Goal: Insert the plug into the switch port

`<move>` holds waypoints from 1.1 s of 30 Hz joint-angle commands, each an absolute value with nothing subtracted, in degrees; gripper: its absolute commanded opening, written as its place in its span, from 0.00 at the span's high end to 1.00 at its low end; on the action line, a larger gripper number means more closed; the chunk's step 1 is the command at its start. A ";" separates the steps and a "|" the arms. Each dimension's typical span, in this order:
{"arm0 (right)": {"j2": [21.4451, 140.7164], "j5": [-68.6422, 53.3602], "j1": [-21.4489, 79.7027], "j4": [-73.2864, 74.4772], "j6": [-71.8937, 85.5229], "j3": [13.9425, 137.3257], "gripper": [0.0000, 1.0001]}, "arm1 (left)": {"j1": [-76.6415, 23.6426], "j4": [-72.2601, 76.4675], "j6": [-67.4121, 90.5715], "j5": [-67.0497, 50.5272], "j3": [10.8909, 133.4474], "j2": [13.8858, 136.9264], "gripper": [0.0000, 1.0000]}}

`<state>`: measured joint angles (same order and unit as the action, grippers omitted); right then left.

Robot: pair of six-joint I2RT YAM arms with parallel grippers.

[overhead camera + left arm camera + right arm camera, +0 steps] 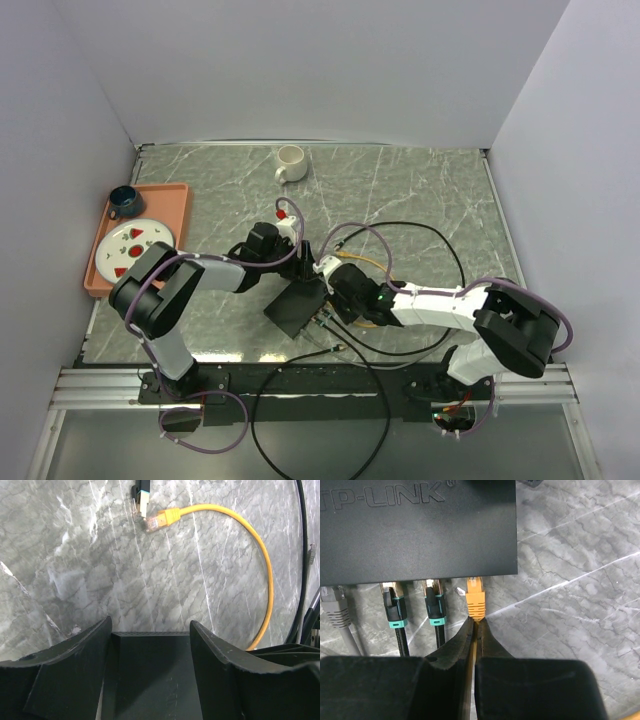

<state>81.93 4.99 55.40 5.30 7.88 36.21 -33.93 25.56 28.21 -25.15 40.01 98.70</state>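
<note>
The flat matte-black switch box (294, 308) lies between the arms. Its lettered top fills the upper left of the right wrist view (415, 530). My left gripper (150, 626) hangs part open over the box's edge. My right gripper (476, 621) is shut on the yellow cable just behind its orange plug (475, 599). The plug's clear tip meets the box's narrow edge at the rightmost port. The socket itself is hidden under that edge. In the top view the right gripper (326, 298) sits at the box's right edge.
Two black plugs with teal bands (395, 609) and a grey plug (334, 607) sit in the same edge. The yellow cable's other plug (161, 519) lies loose on the marble. Black cables (430, 240) loop to the right. An orange tray (172, 188) stands left, a white mug (290, 162) at the back.
</note>
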 commanded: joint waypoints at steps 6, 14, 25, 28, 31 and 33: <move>83.14 9.05 55.28 -4.83 8.35 43.59 1.00 | -38.85 26.36 34.19 -35.07 36.30 96.68 0.34; 84.02 9.40 55.37 -6.68 8.00 45.61 1.00 | -39.73 27.25 35.15 -34.89 36.12 96.77 0.34; 85.96 9.40 55.37 -10.27 7.56 49.39 1.00 | -40.96 28.92 36.56 -34.45 35.07 97.12 0.35; 85.96 9.67 55.37 -12.21 8.35 49.31 1.00 | -41.13 29.27 36.91 -34.28 34.54 97.03 0.35; 85.78 10.63 55.37 -14.05 9.14 48.87 1.00 | -41.22 29.88 37.44 -34.01 33.75 96.68 0.35; 85.43 12.21 55.28 -15.11 9.93 48.52 1.00 | -41.22 30.14 37.88 -33.93 33.40 96.42 0.35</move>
